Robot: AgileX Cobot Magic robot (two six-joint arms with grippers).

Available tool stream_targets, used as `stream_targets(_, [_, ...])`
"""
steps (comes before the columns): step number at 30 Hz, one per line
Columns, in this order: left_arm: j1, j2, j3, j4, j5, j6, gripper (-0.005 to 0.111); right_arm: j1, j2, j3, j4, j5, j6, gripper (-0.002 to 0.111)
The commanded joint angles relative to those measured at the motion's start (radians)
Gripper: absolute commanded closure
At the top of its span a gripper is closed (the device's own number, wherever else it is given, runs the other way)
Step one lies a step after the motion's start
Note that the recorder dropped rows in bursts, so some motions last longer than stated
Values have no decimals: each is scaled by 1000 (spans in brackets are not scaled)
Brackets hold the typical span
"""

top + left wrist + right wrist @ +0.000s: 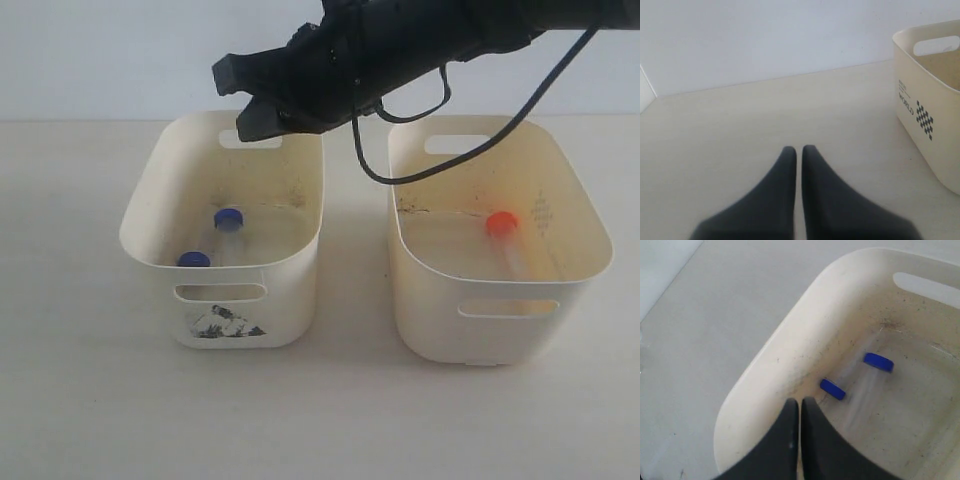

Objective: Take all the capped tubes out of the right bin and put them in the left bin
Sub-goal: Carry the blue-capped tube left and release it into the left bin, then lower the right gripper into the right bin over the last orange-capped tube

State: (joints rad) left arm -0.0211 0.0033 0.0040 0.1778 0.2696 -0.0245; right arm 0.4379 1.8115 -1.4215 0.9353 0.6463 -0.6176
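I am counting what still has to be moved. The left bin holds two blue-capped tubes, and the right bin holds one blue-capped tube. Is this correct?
Not quite. The tube in the right bin has an orange-red cap, not a blue one; the exterior view shows this. The rest stands: the left bin holds two blue-capped tubes.

Left bin cream, sticker black-white; right bin cream; blue caps, orange-red cap.
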Motion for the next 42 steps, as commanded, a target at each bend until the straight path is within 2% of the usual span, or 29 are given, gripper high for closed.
stream_targets(1, [1,-3,-4,-1,-8,-12,102,2,-14,2,-24,29,1,107])
stream_targets(3, [1,-3,-4,-1,-8,-12,102,2,-14,2,-55,37,21,108])
stream_targets(5, [1,-3,-4,-1,-8,-12,102,2,-16,2,-103,37,124,109])
stream_targets(8, [1,-3,-4,-1,-8,-12,102,2,-48,0,-245,37,239,109])
stream_targets(14, [1,-3,-4,-1,-8,-12,102,2,-148,-133,-780,167,674,109])
stream_targets(16, [1,-3,-4,-1,-8,-12,102,2,-152,-200,-1002,321,867,109])
stream_targets(18, [1,-3,-4,-1,-8,-12,102,2,-137,-279,-1283,575,1030,109])
stream_targets(19, [1,-3,-4,-1,-8,-12,102,2,-133,-294,-1349,575,1037,109])
stream_targets(27, [1,-3,-4,-1,-8,-12,102,2,-82,-274,-1321,575,1040,109])
stream_targets(36, [1,-3,-4,-1,-8,-12,102,0,19,-159,-1326,575,1117,109])
stream_targets(42, [1,-3,-4,-1,-8,-12,102,-61,62,-117,-1296,575,1151,109])
